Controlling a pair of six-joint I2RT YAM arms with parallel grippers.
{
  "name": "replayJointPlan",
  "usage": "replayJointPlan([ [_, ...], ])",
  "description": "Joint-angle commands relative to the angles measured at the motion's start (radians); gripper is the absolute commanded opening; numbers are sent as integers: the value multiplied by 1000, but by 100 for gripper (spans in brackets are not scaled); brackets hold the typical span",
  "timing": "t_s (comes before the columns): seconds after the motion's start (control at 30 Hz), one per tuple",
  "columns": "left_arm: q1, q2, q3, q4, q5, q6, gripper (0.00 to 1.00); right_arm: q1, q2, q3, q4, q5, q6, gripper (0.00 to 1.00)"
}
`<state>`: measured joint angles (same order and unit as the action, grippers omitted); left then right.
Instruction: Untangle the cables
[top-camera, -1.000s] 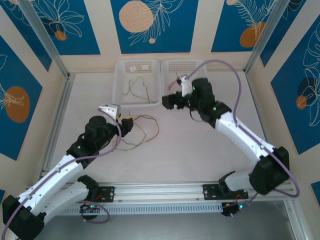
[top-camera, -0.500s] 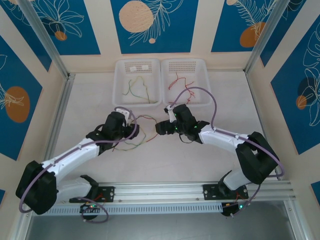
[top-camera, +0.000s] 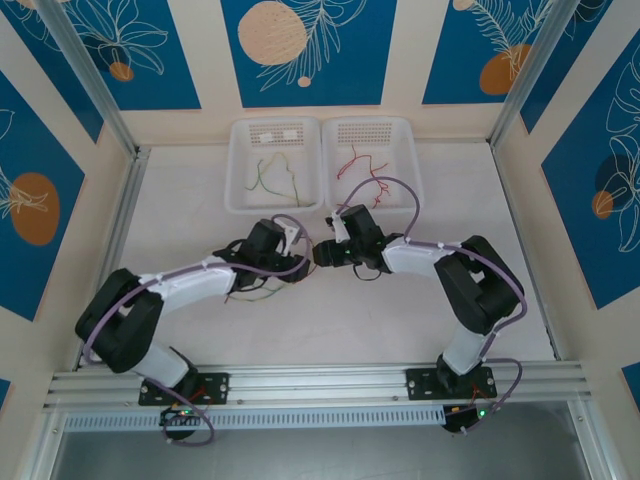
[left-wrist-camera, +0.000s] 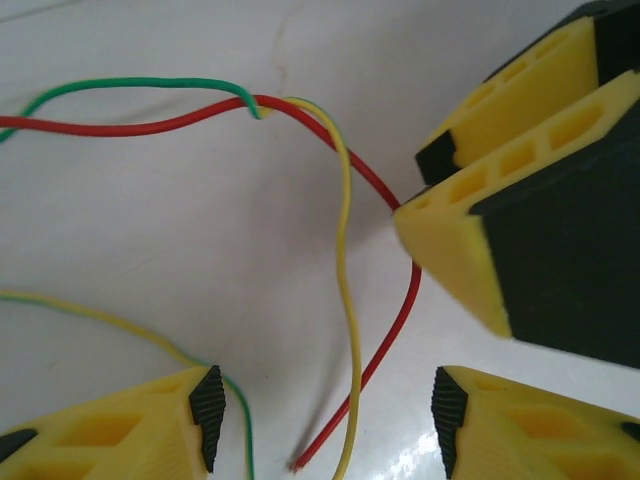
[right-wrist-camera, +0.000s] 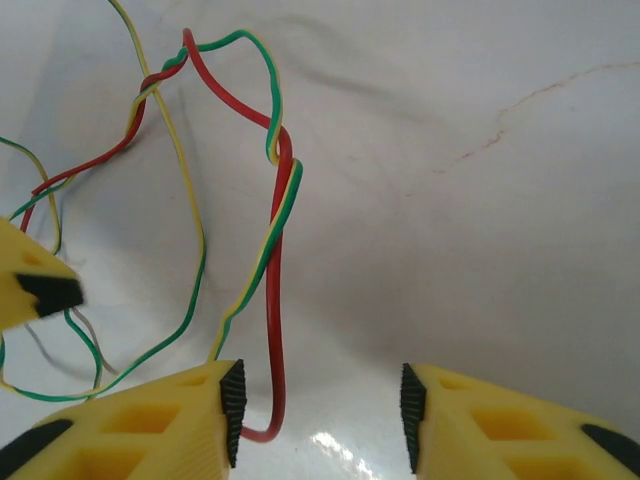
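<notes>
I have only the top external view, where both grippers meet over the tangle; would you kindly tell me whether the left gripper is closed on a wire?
Observer: No. The left gripper is open, with the red wire's free end and a yellow wire lying between its fingers.
Operator: Thank you. And the other one?
Observer: The right gripper is open too; the red wire runs down beside one pad, unclamped.
Operator: Where is the twist?
Observer: Ahead of the right gripper, the red wire winds around a green-and-yellow wire.
</notes>
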<state>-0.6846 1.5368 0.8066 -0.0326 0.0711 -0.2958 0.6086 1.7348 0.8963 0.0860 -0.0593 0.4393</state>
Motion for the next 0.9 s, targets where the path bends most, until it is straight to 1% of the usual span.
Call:
replayJointPlan([
  [0.0, -18, 81, 54, -3, -3, 39, 57, 5, 21, 24, 39, -34, 22, 41],
  [0.13, -22, 152, 93, -32, -18, 46, 51, 5, 21, 20, 42, -31, 18, 34],
  [0.23, -24, 172, 88, -9, -19, 41, 33, 5, 18, 15, 48, -35, 13, 28],
  [0.3, -23, 170, 88, -11, -31, 40, 12, 5, 20, 15, 50, -34, 8, 23],
  [0.33, -24, 164, 85, -12, -36, 38, 8, 5, 22, 15, 48, -31, 9, 22],
  [0.37, -24, 154, 85, -14, -40, 39, 1, 4, 25, 17, 46, -30, 9, 19],
  [0.47, -24, 105, 81, -38, -53, 50, 0, 4, 32, 22, 41, -42, 7, 3],
  [0.5, -25, 78, 75, -40, -54, 54, 0, 5, 31, 23, 42, -46, 9, 3],
  [0.6, -25, -7, 60, -47, -53, 60, 0, 8, 6, 13, 55, -50, 8, 7],
  [0.67, -24, -67, 51, -53, -49, 63, 0, 11, -31, -14, 89, -45, -3, 14],
  [0.73, -26, -138, 32, -45, -28, 69, 0, 11, -91, -63, 153, -50, -10, 17],
  [0.77, -25, -180, 17, -33, -6, 74, 0, 14, -144, -106, 208, -55, -15, 22],
  [0.8, -25, -224, 1, -21, 14, 81, 0, 16, -196, -145, 260, -52, -19, 29],
  [0.87, -25, -309, -29, -2, 36, 88, 0, 17, -296, -207, 313, -31, -23, 40],
])
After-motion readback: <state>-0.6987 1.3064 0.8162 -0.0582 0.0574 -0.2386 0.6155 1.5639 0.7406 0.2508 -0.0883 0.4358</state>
